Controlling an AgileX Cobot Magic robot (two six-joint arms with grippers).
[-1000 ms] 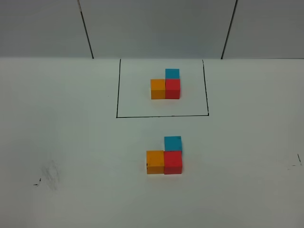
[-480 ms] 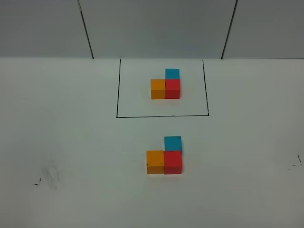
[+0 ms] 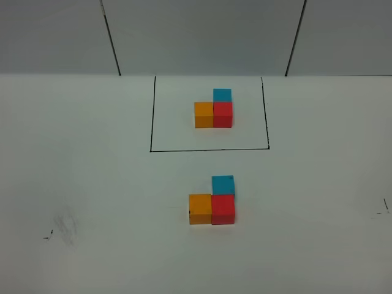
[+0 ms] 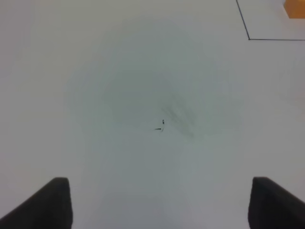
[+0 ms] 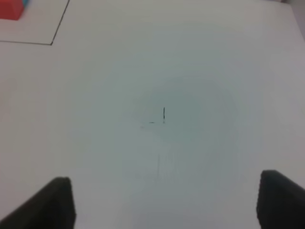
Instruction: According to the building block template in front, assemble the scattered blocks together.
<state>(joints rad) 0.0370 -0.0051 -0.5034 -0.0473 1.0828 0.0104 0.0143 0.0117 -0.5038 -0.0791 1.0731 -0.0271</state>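
Observation:
The building block template is a black square outline (image 3: 209, 149) at the back centre of the table, with orange (image 3: 203, 114), red (image 3: 223, 114) and blue (image 3: 222, 95) cubes in an L. In front of it, the unframed orange (image 3: 199, 209), red (image 3: 223, 209) and light blue (image 3: 223, 184) cubes sit touching in the same L shape. Neither gripper shows in the exterior high view. The left gripper (image 4: 159, 205) is open and empty over bare table, with the outline corner (image 4: 249, 38) and an orange cube (image 4: 295, 7) far off. The right gripper (image 5: 167, 205) is open and empty, with a red cube (image 5: 10, 8) far off.
A white table with a grey scuff (image 3: 66, 223) and a small pen mark (image 3: 48, 236) at the front left, and another pen mark (image 3: 386, 205) at the right edge. Grey wall panels stand behind the table.

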